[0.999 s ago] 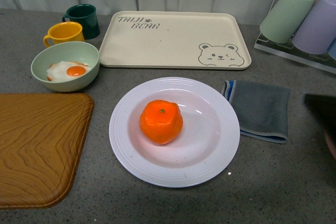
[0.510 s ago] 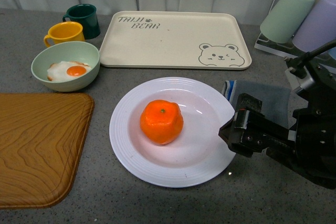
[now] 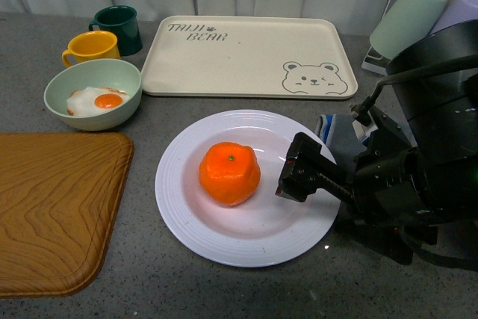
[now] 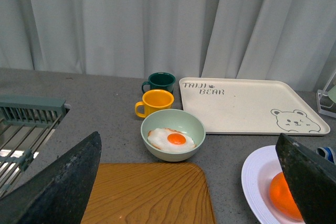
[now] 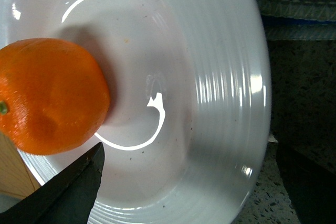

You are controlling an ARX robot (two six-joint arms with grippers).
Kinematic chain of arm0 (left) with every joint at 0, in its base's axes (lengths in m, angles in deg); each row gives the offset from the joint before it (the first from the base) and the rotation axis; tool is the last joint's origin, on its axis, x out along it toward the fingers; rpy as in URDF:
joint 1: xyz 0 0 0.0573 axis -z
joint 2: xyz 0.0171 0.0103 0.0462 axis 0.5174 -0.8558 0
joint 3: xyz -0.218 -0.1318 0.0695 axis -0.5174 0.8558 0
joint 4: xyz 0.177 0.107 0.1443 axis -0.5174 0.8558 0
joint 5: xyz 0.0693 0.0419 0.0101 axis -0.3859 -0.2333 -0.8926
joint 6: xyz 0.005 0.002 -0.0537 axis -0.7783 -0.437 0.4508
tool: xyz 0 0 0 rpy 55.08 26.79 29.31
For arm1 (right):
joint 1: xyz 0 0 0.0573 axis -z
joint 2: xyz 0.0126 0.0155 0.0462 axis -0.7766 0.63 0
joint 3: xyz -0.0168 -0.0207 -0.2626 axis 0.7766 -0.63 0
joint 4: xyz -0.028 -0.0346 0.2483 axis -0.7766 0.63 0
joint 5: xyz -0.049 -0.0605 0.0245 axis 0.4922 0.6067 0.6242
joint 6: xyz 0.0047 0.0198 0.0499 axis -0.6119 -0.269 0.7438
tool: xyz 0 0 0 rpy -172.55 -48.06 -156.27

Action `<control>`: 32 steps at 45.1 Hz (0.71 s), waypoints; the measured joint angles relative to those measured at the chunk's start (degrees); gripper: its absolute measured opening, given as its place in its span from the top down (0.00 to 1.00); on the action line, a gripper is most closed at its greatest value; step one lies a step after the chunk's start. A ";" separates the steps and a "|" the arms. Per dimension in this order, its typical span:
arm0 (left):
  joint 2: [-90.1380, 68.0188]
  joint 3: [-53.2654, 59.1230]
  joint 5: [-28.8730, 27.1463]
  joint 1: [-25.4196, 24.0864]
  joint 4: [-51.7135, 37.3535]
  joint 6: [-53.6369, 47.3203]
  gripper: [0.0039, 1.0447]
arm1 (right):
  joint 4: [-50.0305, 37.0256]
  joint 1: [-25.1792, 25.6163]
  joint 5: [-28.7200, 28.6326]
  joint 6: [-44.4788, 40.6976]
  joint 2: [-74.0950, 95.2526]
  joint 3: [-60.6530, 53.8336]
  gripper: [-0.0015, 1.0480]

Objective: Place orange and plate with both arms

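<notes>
Orange fruit and white plate are found together: the orange (image 3: pixel 229 173) rests inside the plate (image 3: pixel 224 248), a little left of its middle. The plate lies flat on the desk (image 3: pixel 149 289) between the wooden tray (image 3: pixel 52 207) and the grey cloth (image 3: pixel 334 136). The right gripper (image 3: pixel 296 177) is held low over the plate's right side, near the orange but apart from it, fingers spread wide and nothing clamped. The left gripper (image 4: pixel 187 139), seen only in its wrist view, is likewise spread and empty, well apart from the plate. Nothing is gripped, so the placing is judged barely begun.
</notes>
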 joint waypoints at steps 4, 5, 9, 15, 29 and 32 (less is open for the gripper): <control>0.00 0.00 0.02 0.00 0.00 0.00 0.06 | 3.63 0.04 0.09 1.22 1.49 2.67 0.09; 0.00 0.00 0.00 0.00 0.00 0.00 0.06 | 5.03 0.11 0.24 1.53 1.99 3.76 0.13; 0.00 0.00 0.00 0.00 0.00 0.00 0.06 | 8.15 0.39 0.59 1.99 3.13 5.81 0.25; 0.00 0.00 0.00 0.00 0.00 0.00 0.06 | 10.12 1.27 0.33 3.08 4.22 7.19 0.42; 0.00 0.00 0.00 0.00 0.00 0.02 0.06 | 11.08 3.89 -3.69 4.68 3.82 6.86 0.82; 0.00 0.00 0.02 0.00 0.00 0.00 0.06 | 8.98 4.22 -4.70 5.35 2.60 5.25 0.84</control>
